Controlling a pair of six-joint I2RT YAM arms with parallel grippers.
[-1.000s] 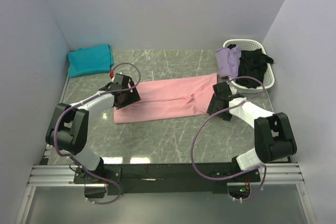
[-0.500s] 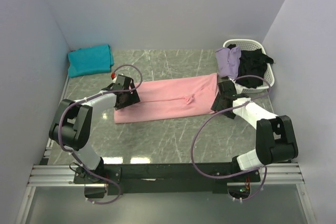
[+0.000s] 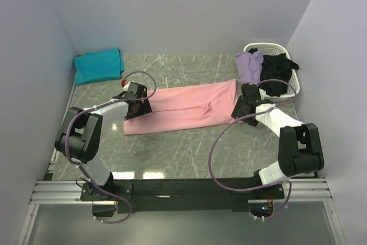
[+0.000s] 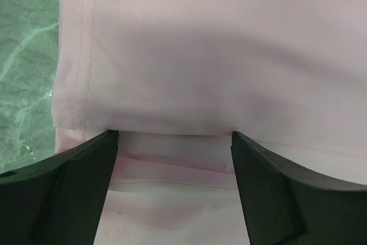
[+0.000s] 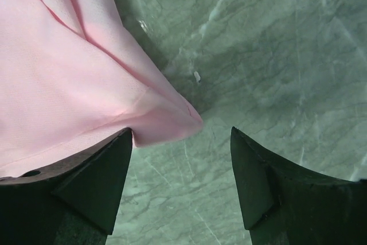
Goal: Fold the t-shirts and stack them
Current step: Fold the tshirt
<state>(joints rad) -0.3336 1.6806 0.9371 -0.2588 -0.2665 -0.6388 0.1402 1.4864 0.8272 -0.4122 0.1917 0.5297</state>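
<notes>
A light pink t-shirt lies on the marble table, folded into a long strip. My left gripper is low over its left end. In the left wrist view the pink cloth fills most of the frame, and my left gripper is open with layered hem edges between its fingers. My right gripper is at the strip's right end. It is open over bare marble, and the pink corner reaches just past its left finger. A folded teal t-shirt lies at the back left.
A white basket at the back right holds a lavender t-shirt and a black one, both draped over its rim. Walls close in the table on the left, back and right.
My right gripper has shifted back and to the right along the shirt's right end. The left gripper has edged slightly towards the shirt's left end. The pink shirt has shifted slightly.
</notes>
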